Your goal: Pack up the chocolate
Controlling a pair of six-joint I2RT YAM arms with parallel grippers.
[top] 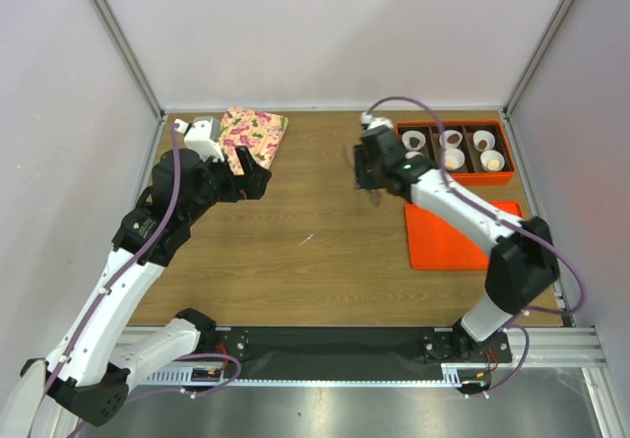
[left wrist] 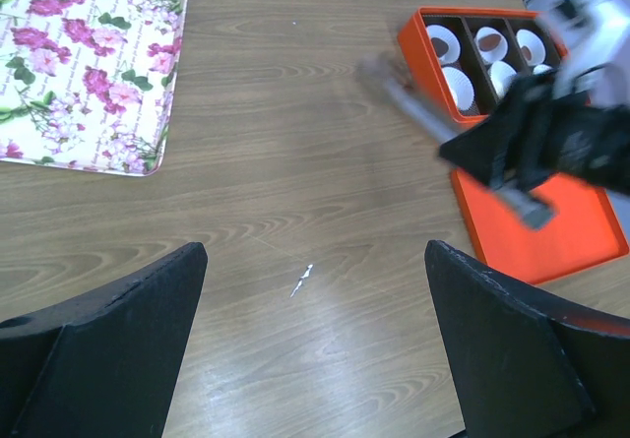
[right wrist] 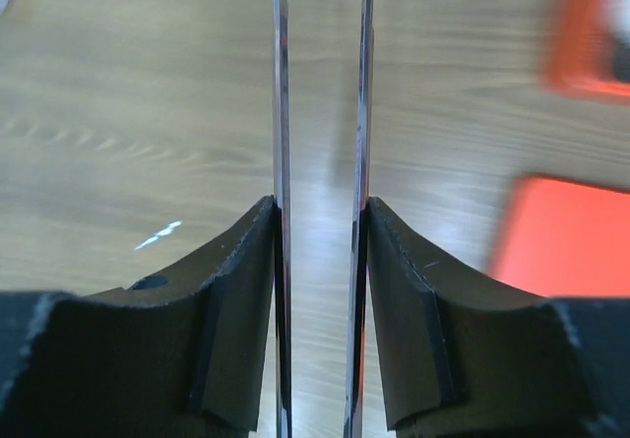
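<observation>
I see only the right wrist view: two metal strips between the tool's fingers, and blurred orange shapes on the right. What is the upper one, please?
Observer: An orange box with three compartments, holding white paper cups.
Operator: And the lower one, right of my metal strips?
Observer: A flat orange panel on the table, closer to the near edge than the box.
Operator: Where is the left tool?
Observer: It hangs open near a floral tray at the table's far left.
</observation>
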